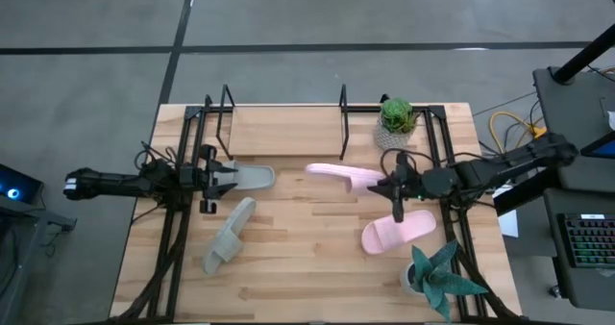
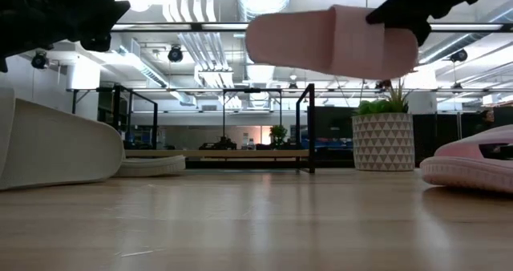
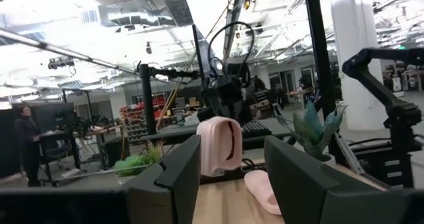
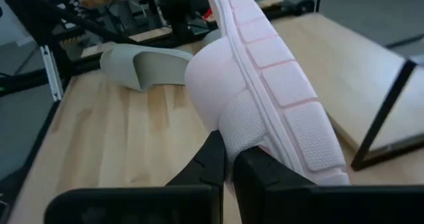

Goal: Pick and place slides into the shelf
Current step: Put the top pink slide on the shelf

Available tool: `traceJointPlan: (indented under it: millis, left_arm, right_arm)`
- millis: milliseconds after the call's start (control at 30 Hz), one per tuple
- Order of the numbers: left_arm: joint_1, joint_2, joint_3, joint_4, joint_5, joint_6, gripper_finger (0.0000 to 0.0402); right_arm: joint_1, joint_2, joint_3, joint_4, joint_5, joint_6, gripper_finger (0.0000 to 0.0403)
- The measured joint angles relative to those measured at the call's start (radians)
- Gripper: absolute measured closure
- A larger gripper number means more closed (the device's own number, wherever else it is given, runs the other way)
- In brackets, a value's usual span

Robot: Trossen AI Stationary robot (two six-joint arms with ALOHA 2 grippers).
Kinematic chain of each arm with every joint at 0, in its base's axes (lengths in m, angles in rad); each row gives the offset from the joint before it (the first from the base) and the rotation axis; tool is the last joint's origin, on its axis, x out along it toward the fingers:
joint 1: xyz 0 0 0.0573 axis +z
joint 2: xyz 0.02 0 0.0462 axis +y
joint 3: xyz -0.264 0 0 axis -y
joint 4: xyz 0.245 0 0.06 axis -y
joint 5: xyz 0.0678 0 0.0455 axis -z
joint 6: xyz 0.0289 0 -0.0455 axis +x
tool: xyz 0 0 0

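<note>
Pink slide lifted above the desk (image 1: pixel 307 287)
Right claw (image 1: pixel 396 187) pinches the pink slide (image 1: pixel 344 176); left claw (image 1: pixel 223 179) gapes empty beside a grey slide (image 1: pixel 252 178).

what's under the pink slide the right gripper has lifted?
Bare tabletop only: the held pink slide hangs clear in the right gripper, with a gap below it. From above, the slide covers that spot.

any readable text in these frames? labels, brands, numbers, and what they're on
None readable in any view.
Pink slide held in the right gripper: only moulded sole tread, no brand mark visible.
Grey-green slide at the left gripper: plain, no print visible.
Shelf and white planter: the planter bears a triangle pattern only, no lettering.
Room background: any signs too small and blurred to read.
</note>
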Motion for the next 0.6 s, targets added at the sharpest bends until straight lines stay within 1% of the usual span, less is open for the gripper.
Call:
traceJointPlan:
  millis: [133,233,300,400,500,600]
  left_arm:
    - [0.000,0.037,0.000,0.006,-0.022,-0.005,0.0250]
    - [0.000,0.078,0.011,0.019,-0.084,-0.005,0.0247]
    - [0.000,0.112,0.037,0.034,-0.092,-0.005,0.0238]
    - [0.000,0.171,0.082,0.034,-0.083,-0.020,0.0213]
    - [0.000,0.238,0.141,0.033,-0.083,-0.031,0.0175]
    - [0.000,0.348,0.198,0.038,-0.083,-0.023,0.0139]
  right_arm:
    - [0.001,0.072,0.003,0.088,0.007,-0.069,0.0394]
    - [0.001,0.127,0.026,0.096,0.007,-0.086,0.0394]
    - [0.001,0.156,0.043,0.097,0.007,-0.087,0.0394]
    - [0.000,0.193,0.070,0.096,0.007,-0.104,0.0394]
    - [0.000,0.223,0.104,0.094,0.007,-0.132,0.0394]
    - [0.000,0.246,0.139,0.093,0.007,-0.152,0.0394]
